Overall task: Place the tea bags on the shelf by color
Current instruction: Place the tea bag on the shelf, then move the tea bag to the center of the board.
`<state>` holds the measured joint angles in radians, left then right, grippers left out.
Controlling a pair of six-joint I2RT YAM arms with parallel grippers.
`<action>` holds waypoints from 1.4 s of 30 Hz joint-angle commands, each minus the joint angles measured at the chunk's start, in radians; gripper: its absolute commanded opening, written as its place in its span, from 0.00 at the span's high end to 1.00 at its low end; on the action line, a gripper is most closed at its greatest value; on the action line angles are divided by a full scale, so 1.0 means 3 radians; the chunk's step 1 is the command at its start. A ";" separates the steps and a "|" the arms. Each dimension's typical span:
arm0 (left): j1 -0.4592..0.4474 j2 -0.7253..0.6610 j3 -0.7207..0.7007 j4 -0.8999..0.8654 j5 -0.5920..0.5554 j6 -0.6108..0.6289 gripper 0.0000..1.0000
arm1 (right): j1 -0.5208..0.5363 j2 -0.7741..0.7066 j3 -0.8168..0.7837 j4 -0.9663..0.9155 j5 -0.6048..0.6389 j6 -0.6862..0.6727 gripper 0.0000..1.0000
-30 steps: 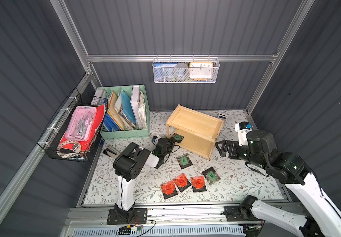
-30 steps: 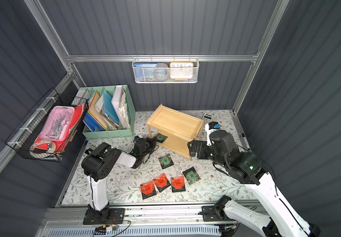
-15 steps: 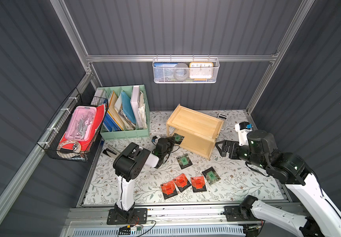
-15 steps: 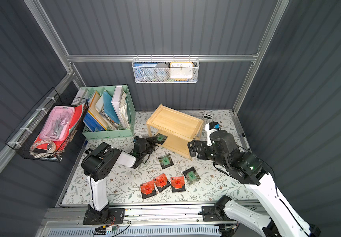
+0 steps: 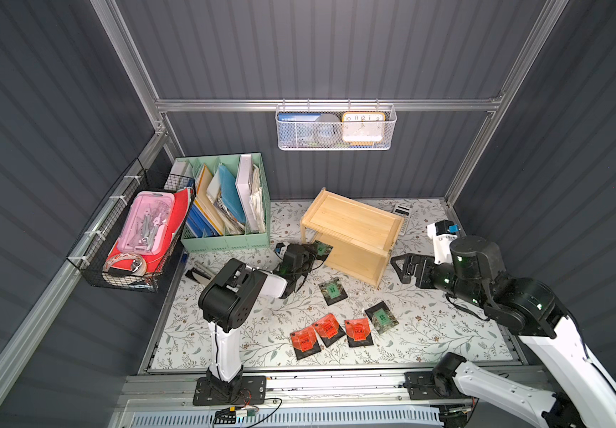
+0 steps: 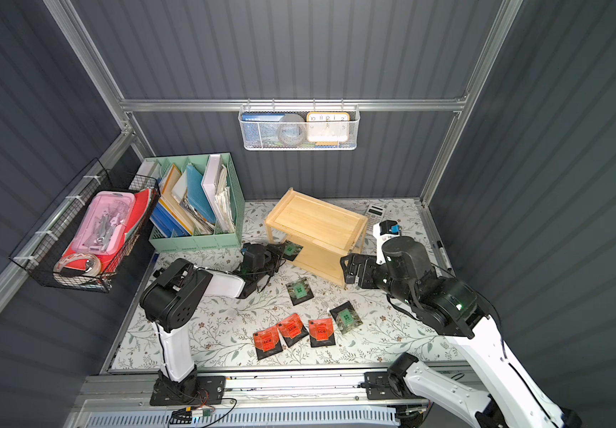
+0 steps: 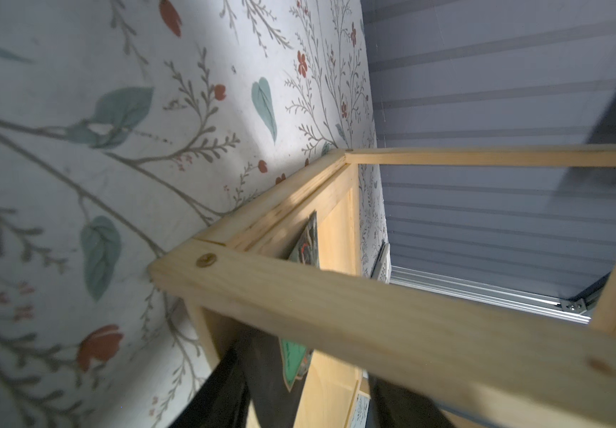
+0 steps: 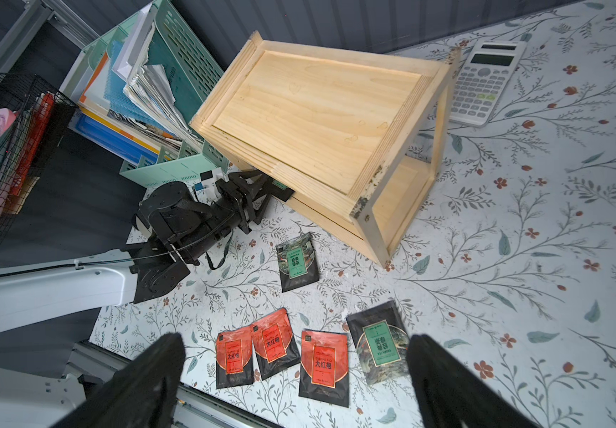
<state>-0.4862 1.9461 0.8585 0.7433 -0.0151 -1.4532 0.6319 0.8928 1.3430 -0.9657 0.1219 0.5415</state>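
Where our left gripper [image 5: 313, 250] sits: low over the floral mat [image 5: 428, 326], reaching into the open end of the shelf [image 5: 351, 226] that faces our left arm, at the level of the lower tier.
Left jaws: parted. From our left wrist we see the dark fingers [image 7: 232, 385] well apart, with the shelf's wooden side rail crossing in front of them. They are not clamped on anything.
First green tea bag [image 5: 323, 247]: at the near edge of the lower tier, partly under the top board, right at our left fingertips. In the left wrist view its thin edge sits between the fingers, close to the one on the mat's side. We cannot tell whether it touches that finger.
Right gripper [image 5: 398, 269]: we hold it in the air just beside the other end of the shelf, apart from the wood.
Right jaws: spread wide, with nothing between the fingers [image 8: 158, 370].
Second green tea bag [image 5: 332, 291]: flat on the mat, near the front of the shelf.
Third green tea bag [image 5: 382, 318]: flat on the mat, nearer our bases, just beside the red row.
Red tea bags [image 5: 329, 330]: three in a row on the mat. The two on our left arm's side overlap, and the third lies close by.
Shelf: stands on the mat, skewed to the mat's edges, with a calculator [image 8: 484, 81] behind its far corner.
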 commanded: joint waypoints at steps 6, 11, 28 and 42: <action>0.0071 -0.0237 0.0081 -0.0566 -0.0052 0.0142 0.40 | -0.0011 -0.0046 0.0018 -0.0007 -0.0009 0.0027 0.01; 0.0101 -0.0272 0.0119 -0.0686 -0.0009 0.0184 0.37 | -0.0015 -0.0049 0.0016 -0.0005 -0.0017 0.0031 0.01; 0.0097 -0.1041 -0.0025 -0.1737 -0.0085 0.0355 0.25 | -0.0014 -0.0082 -0.0184 -0.0023 -0.0332 -0.0012 0.01; 0.0045 -0.1932 -0.0159 -0.2861 0.0079 0.0603 0.00 | 0.0015 0.0030 -0.0877 0.0150 -0.1624 0.0015 0.13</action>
<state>-0.4664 1.3903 0.8036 0.0063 -0.0219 -1.3163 0.6323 0.8959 1.1332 -0.9413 -0.2428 0.5255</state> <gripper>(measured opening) 0.995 0.878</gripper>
